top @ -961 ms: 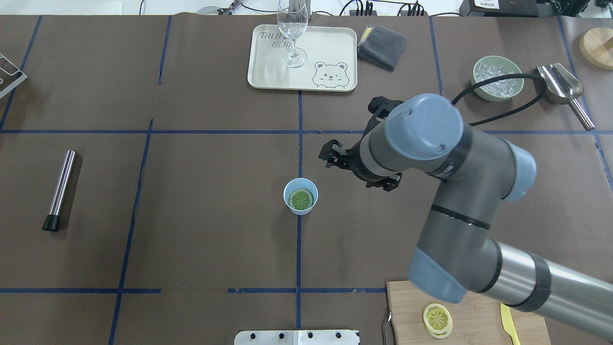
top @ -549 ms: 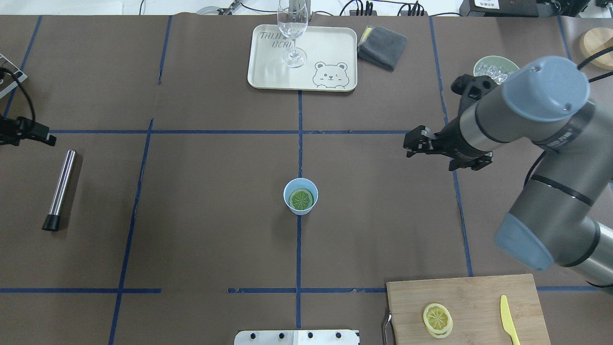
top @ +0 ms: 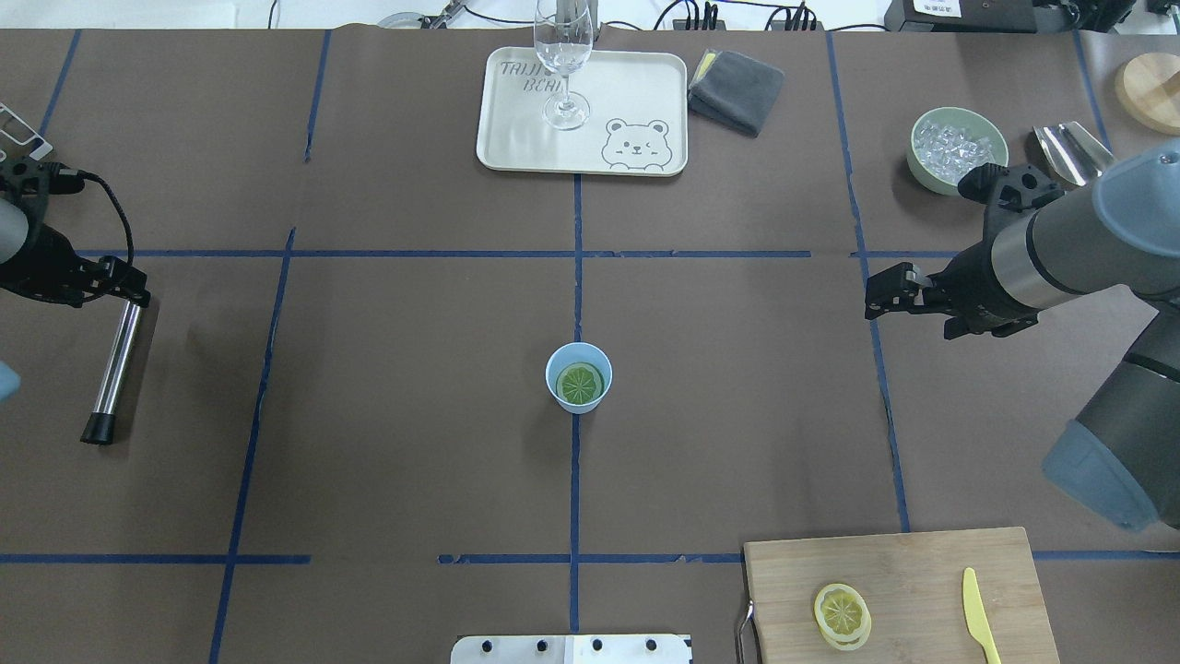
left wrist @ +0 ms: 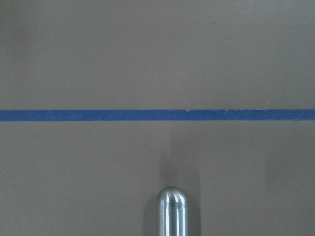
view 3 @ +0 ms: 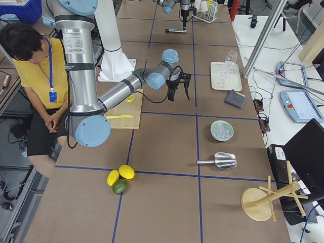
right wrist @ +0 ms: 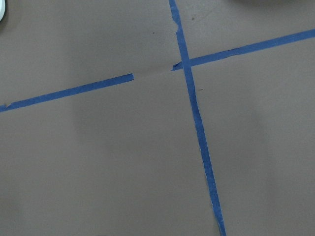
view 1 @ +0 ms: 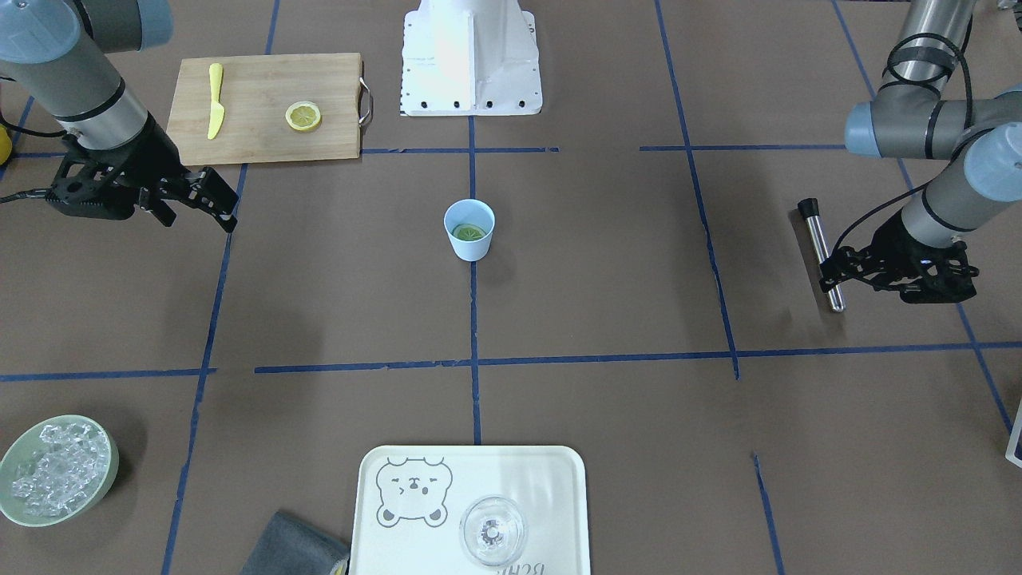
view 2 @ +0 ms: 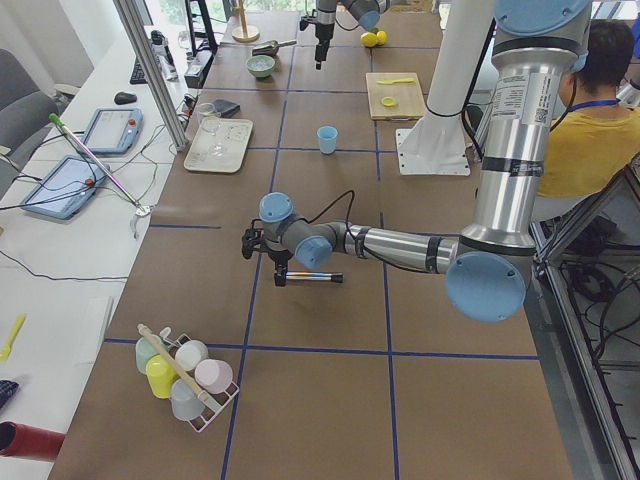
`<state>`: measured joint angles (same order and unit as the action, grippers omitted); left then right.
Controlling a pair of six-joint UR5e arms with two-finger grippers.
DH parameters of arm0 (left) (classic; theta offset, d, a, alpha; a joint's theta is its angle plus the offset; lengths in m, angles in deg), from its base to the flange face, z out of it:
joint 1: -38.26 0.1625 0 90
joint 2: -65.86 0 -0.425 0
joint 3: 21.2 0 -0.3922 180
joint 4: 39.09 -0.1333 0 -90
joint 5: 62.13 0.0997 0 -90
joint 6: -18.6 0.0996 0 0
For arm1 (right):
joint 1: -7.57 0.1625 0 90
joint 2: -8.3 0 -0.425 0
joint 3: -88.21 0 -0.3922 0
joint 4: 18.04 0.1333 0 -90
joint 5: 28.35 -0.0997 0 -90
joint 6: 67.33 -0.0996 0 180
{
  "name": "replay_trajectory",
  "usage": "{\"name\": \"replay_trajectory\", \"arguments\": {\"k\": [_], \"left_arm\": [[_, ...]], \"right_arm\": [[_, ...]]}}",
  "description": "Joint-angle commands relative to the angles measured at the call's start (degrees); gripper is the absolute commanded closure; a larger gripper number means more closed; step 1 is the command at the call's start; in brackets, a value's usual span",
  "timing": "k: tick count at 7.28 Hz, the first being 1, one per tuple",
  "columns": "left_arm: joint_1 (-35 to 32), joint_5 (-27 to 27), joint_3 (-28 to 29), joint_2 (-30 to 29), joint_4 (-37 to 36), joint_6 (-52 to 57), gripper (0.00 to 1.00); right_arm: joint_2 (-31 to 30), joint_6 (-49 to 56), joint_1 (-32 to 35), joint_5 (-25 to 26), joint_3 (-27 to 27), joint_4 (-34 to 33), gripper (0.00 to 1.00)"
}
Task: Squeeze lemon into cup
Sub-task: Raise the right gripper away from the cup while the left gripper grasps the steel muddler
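Note that the right hand [top: 873, 296] has withdrawn from beside the cup [view 1: 469, 246] toward the right edge of the counter [top: 415, 461], released and empty. You find the lemon [top: 581, 385] lying inside the cup. The left hand [top: 134, 295] hangs over the end of a steel rod [top: 115, 369]; you cannot tell its state.

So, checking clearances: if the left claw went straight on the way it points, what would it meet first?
Likely the rounded end of the steel rod lying right below the left claw; depth is unclear, so it could reach the table beside it instead.
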<state>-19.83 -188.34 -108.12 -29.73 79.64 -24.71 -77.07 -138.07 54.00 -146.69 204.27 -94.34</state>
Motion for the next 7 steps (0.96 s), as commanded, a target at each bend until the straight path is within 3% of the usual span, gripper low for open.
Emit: {"name": "replay_trajectory", "arguments": {"k": [1,5,7], "left_arm": [[0.43,0.18,0.25,0.23,-0.34,-0.1,0.25],[2.1,0.18,0.78,0.23,-0.26,-0.28,0.3],[2.81,0.26,1.22,0.23,-0.34,-0.28,0.41]], "right_arm": [[-0.32,0.07,0.07,-0.14,0.12,0.54,0.0],[-0.41,-0.01,0.07,-0.23,0.39,0.54,0.0],[-0.32,-0.01,0.07,-0.23,0.39,0.54,0.0]]}}
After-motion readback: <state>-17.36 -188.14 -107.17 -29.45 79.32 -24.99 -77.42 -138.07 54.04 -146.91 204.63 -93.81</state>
